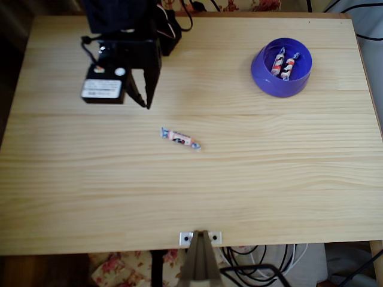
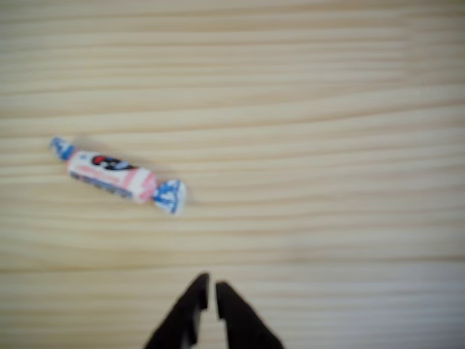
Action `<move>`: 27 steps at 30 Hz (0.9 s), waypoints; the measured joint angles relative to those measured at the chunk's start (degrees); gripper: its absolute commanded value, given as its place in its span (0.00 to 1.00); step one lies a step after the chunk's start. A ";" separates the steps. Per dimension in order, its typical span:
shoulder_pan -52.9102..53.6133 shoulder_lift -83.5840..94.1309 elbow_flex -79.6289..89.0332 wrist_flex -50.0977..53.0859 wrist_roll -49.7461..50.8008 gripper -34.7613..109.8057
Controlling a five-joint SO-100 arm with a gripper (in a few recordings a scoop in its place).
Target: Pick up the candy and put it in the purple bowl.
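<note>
The candy [image 1: 180, 137] lies on the wooden table near its middle, a pale wrapper with red and dark marks and blue twisted ends. In the wrist view the candy [image 2: 118, 175] sits to the upper left of my gripper [image 2: 212, 286], whose black fingertips nearly touch with nothing between them. Seen from overhead, the black gripper [image 1: 144, 103] hangs at the upper left, its tips apart from the candy. The purple bowl [image 1: 267, 82] stands at the upper right and holds two banded sweets [image 1: 284, 64].
The arm's base and cables [image 1: 170, 24] occupy the back left of the table. A metal clamp [image 1: 200, 238] sits on the front edge. Bare wood lies between the candy and the bowl.
</note>
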 measured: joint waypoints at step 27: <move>-19.51 -62.49 -48.16 -4.57 -11.25 0.29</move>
